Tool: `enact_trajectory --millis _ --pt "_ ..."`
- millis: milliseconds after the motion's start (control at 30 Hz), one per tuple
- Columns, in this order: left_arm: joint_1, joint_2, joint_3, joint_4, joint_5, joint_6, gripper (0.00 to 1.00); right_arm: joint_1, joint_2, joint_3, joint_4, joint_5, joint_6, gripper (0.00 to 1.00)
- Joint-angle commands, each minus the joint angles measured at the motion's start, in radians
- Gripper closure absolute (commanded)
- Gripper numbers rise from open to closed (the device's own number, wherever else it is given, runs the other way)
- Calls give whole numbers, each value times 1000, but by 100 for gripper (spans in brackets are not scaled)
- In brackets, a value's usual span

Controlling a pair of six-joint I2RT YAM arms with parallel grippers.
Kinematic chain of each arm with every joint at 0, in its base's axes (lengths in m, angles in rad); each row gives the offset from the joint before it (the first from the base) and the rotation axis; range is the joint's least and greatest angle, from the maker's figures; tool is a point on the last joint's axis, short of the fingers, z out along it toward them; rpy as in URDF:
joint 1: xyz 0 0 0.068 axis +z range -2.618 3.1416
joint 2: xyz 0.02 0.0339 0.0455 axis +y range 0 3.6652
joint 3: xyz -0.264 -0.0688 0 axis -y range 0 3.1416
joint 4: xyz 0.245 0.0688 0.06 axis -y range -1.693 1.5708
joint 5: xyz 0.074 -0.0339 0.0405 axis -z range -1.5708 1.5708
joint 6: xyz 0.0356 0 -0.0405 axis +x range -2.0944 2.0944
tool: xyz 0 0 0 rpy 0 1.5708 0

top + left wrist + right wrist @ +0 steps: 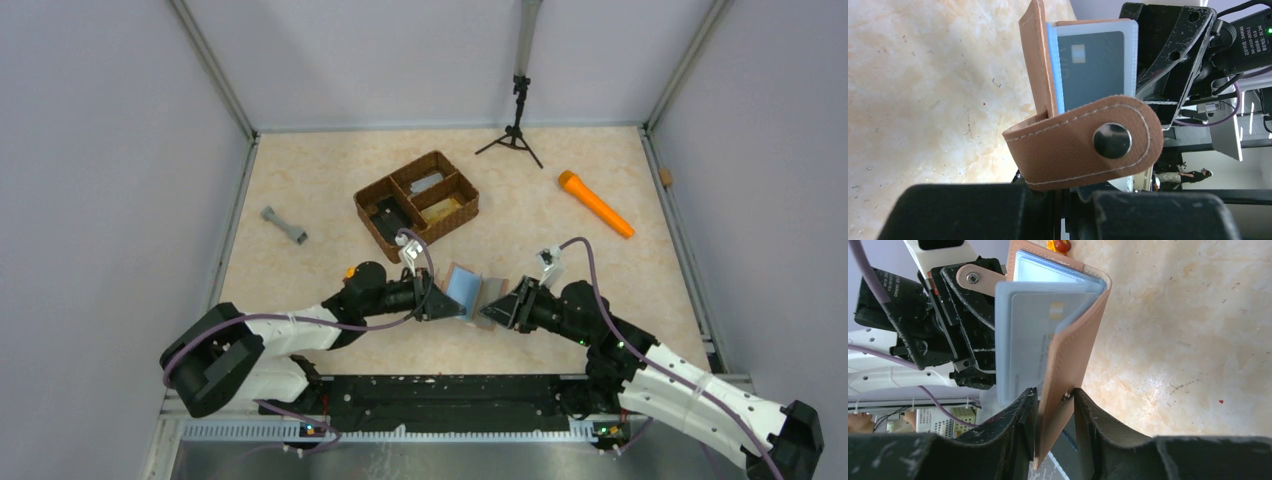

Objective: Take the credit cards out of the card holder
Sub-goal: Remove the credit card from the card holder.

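The tan card holder (466, 289) hangs open between my two grippers, well above the table in front of the arms, its pale blue inside facing up. My left gripper (440, 303) is shut on the cover by the snap strap (1073, 145); its fingers (973, 210) fill the bottom of the left wrist view. A dark credit card (1095, 65) sits in a clear sleeve. My right gripper (1054, 392) stands slightly open around the other tan cover (1073, 355), one finger touching the snap stud. A pale card with a gold chip (1033, 330) shows in a sleeve.
A brown woven three-compartment basket (417, 203) stands just behind the grippers. An orange microphone (595, 204) lies at the back right, a grey dumbbell-shaped piece (284, 226) at the left, and a black tripod (515, 135) by the back wall.
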Motion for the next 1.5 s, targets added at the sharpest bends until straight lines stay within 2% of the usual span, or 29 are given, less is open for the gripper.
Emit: enact_trajectory --millis 0,100,300,633,767,967,1000,1067,1100,1300,1400,1467 --pt "-17 -15 57 3 11 47 100 -3 6 3 26 8 -11 64" --pt "-17 -19 59 -12 5 52 100 -3 1 8 12 11 -13 63" --pt "-17 -34 58 -52 -17 65 100 -3 -54 18 -27 31 -12 50" --pt "-18 -32 65 -49 -12 54 100 -3 -94 10 -5 3 -10 42" --pt "-19 -34 67 -48 -7 51 100 -4 -80 6 9 -4 -9 49" --pt "-19 -13 64 -45 -9 53 100 -3 -90 0 48 -18 -6 47" --pt "-18 -10 64 -40 -9 51 100 -2 -93 0 42 -14 -6 51" --pt "-19 -6 64 -34 -8 49 100 -3 -101 -5 35 -7 -7 66" --pt "-19 -4 65 -32 -6 48 100 -3 -105 -10 39 -8 -6 68" --pt "-19 -14 68 -28 5 40 100 -3 -106 -21 52 -9 -2 74" --pt "-20 -21 71 -34 10 38 100 -3 -102 -20 59 -6 -2 81" --pt "-21 -20 74 -34 14 37 100 -3 -95 -22 68 -10 -4 78"
